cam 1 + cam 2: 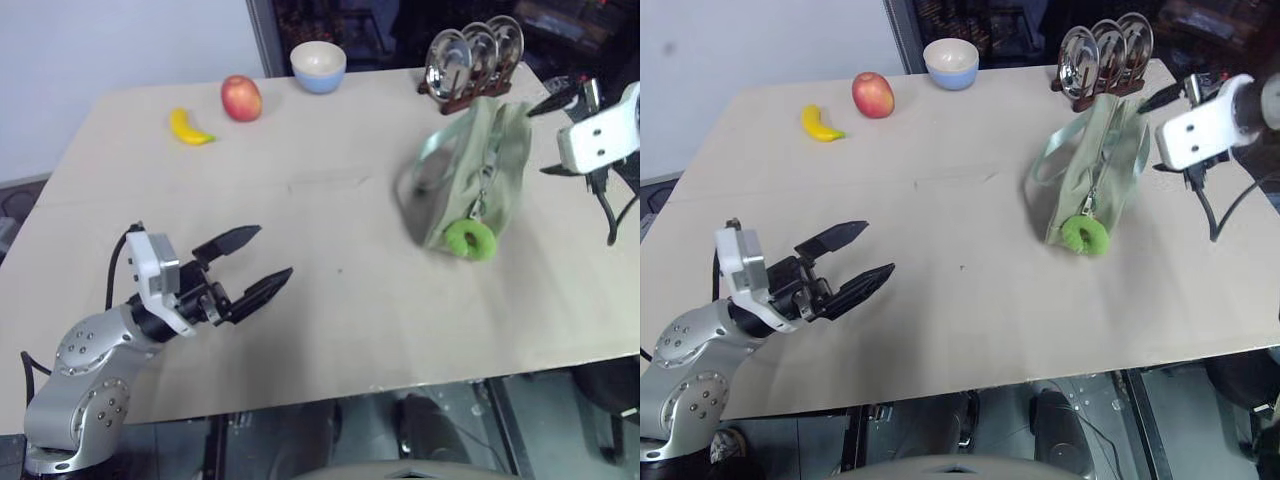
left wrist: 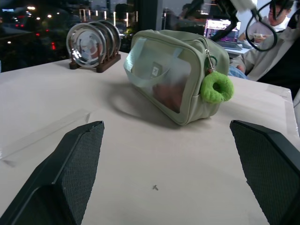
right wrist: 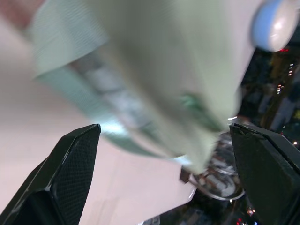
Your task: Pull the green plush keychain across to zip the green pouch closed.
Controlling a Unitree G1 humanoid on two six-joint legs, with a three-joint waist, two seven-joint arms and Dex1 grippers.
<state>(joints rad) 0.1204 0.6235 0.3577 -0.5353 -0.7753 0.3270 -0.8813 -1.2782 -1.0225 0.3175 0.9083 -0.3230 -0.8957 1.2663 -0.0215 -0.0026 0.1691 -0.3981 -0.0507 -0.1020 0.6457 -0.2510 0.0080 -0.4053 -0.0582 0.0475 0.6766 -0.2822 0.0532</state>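
Sage-green fabric, the green pouch (image 1: 470, 175) lies on the pale counter (image 1: 330, 300) just before the rack of steel plates (image 1: 475, 60), and the green plush keychain (image 1: 470, 239) hangs at its near end. My left jaws (image 1: 250, 270) stand wide open and empty, well apart from it. My right jaws (image 3: 164, 178) are also wide open, holding nothing, just beside the pouch.

I had the green pouch (image 1: 470, 170) lying on the table (image 1: 330, 330), green plush keychain (image 1: 470, 240) hanging at its near end. L gripper (image 1: 255, 265) sat open, well apart from it. R gripper (image 1: 572, 125) was just beside pouch's far end. Banana (image 1: 190, 128), apple (image 1: 241, 98), bowl (image 1: 318, 66), plate rack (image 1: 477, 58) at far edge.
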